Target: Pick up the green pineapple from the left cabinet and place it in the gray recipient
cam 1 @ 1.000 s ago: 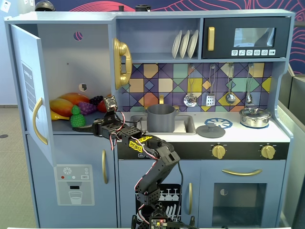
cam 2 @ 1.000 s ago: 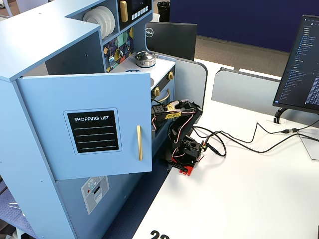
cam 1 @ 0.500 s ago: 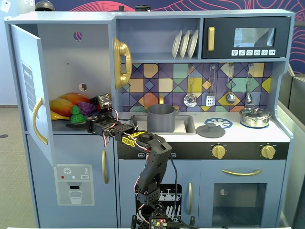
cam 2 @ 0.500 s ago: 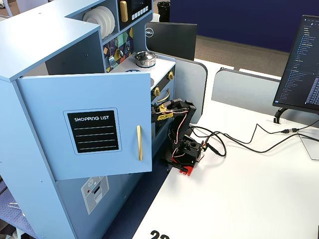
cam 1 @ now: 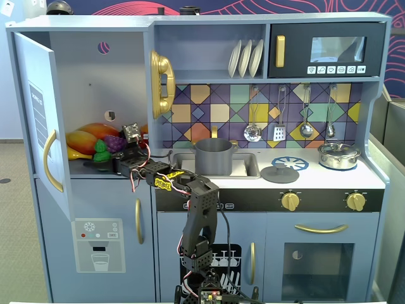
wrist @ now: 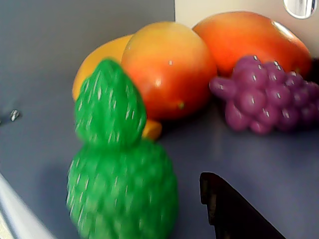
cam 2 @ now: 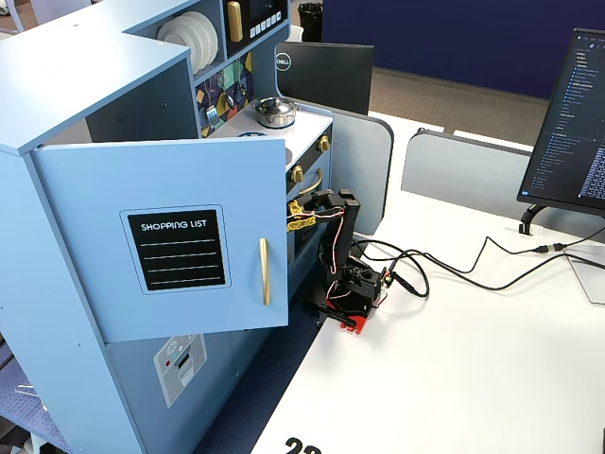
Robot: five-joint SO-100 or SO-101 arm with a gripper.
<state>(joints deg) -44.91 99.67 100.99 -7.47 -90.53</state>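
The green pineapple [cam 1: 100,151] stands upright at the front of the shelf in the left cabinet [cam 1: 95,76], whose door is swung open. In the wrist view the pineapple [wrist: 122,184] fills the lower left, close to the camera. My gripper [cam 1: 106,164] reaches into the cabinet right at the pineapple. Only one black finger [wrist: 234,209] shows, just right of the fruit with a small gap, so the gripper is open and holds nothing. The gray recipient [cam 1: 213,156] stands in the sink, right of the cabinet.
Orange-yellow mangoes [wrist: 169,64] and a purple grape bunch [wrist: 264,99] lie behind the pineapple. A flat gray lid [cam 1: 280,173] and a shiny silver pot [cam 1: 339,155] sit on the counter. The open door [cam 2: 170,246] hides the gripper in a fixed view.
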